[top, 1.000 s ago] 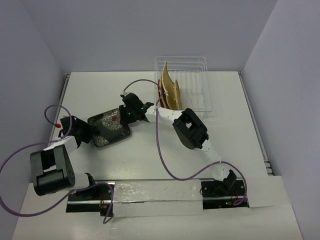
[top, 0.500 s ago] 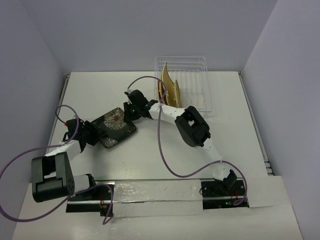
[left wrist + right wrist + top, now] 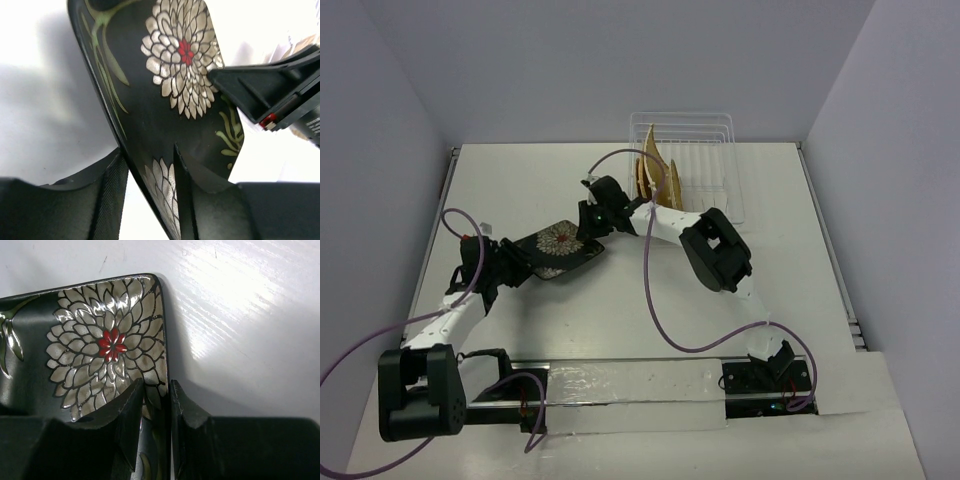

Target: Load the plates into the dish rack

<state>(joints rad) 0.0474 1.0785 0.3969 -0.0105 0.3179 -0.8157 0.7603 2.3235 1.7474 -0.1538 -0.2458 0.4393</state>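
The black floral plate hangs between both grippers, left of the dish rack. My left gripper grips its near-left rim; in the left wrist view the plate runs tilted between the jaws of the left gripper. My right gripper is shut on the far-right corner; in the right wrist view the right gripper pinches the plate at its rim. The right gripper also shows in the left wrist view. Woven plates stand upright in the rack's left end.
The rack stands at the back of the white table, its right part holding no plates. Purple cables loop over the table by both arms. Grey walls close in the left, back and right sides.
Both grippers have moved right with the black plate between them, bringing it nearer the rack. The left arm has stretched out to follow.
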